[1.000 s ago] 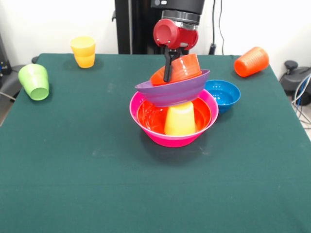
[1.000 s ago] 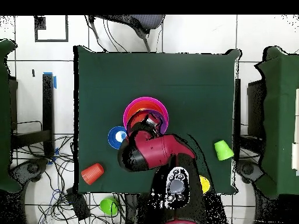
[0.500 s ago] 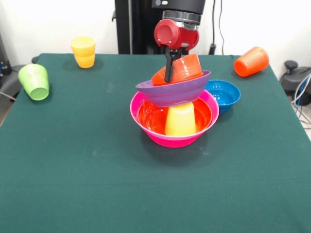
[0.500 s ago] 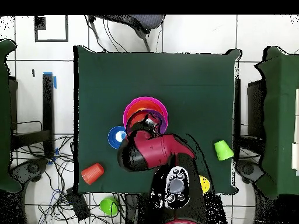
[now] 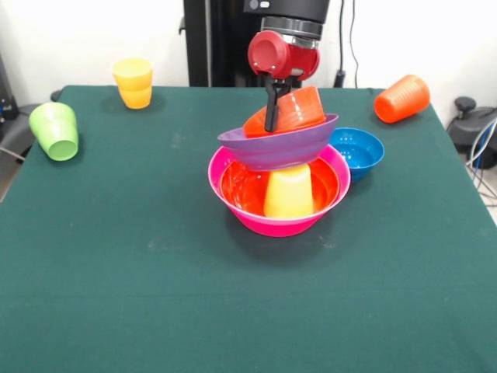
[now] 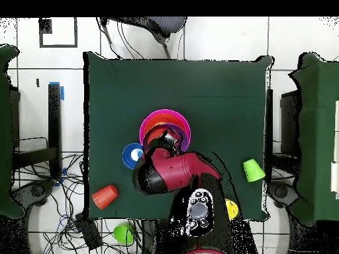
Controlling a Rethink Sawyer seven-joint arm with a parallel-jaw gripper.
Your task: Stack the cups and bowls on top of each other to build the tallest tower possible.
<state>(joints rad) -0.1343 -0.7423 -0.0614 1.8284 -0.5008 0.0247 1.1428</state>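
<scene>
The tower stands mid-table on the largest pink bowl point(image 5: 277, 220). A large orange bowl point(image 5: 242, 186) lies in the pink bowl, and an upturned yellow cup point(image 5: 288, 191) stands in the orange one. A tilted purple bowl point(image 5: 278, 145) rests on the cup, with a small orange bowl point(image 5: 293, 110) tilted on top. My gripper point(image 5: 272, 123) comes down from above and is shut on the small orange bowl's rim, with one black finger point(image 5: 270, 105) in front of it. In the overhead view my arm point(image 6: 169, 173) covers most of the tower, and only parts of the pink, large orange and purple bowls show.
A small blue bowl point(image 5: 356, 151) sits just right of the tower and also shows in the overhead view point(image 6: 131, 155). An orange cup point(image 5: 401, 99) lies on its side at the back right. A yellow cup point(image 5: 133, 83) stands at the back left. A green cup point(image 5: 54, 130) lies at the left edge.
My gripper and the small orange bowl have hardly moved, and neither has the purple bowl. The other cups and the blue bowl have not moved.
</scene>
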